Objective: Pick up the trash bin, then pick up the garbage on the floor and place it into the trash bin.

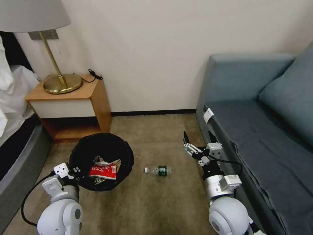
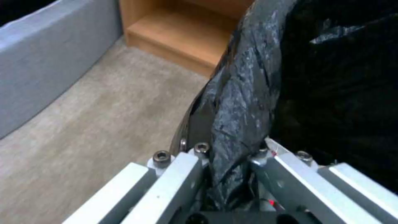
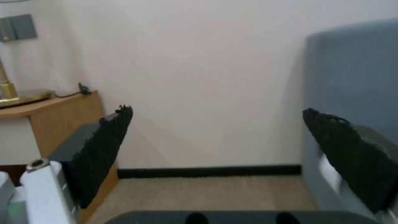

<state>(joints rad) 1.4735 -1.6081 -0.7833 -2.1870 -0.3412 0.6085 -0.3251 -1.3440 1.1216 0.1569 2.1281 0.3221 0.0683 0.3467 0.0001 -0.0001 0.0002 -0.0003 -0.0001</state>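
The trash bin (image 1: 125, 153), lined with a black bag, stands low over the carpet in front of the nightstand. A red-and-white packet (image 1: 103, 171) and a gold wrapper (image 1: 116, 164) lie inside it. My left gripper (image 1: 74, 172) is shut on the bin's near left rim; the left wrist view shows the fingers (image 2: 182, 168) clamped on the bag-covered rim (image 2: 244, 99). A clear bottle with a dark green label (image 1: 159, 170) lies on the carpet to the right of the bin. My right gripper (image 1: 198, 139) hangs open above the floor, beyond and to the right of the bottle, its black pads (image 3: 104, 149) wide apart.
A wooden nightstand (image 1: 97, 98) with a brass lamp (image 1: 62, 83) stands behind the bin. The bed's edge (image 1: 19, 156) runs along the left. A blue-grey sofa (image 1: 260, 137) borders my right arm. Open carpet (image 1: 153, 202) lies around the bottle.
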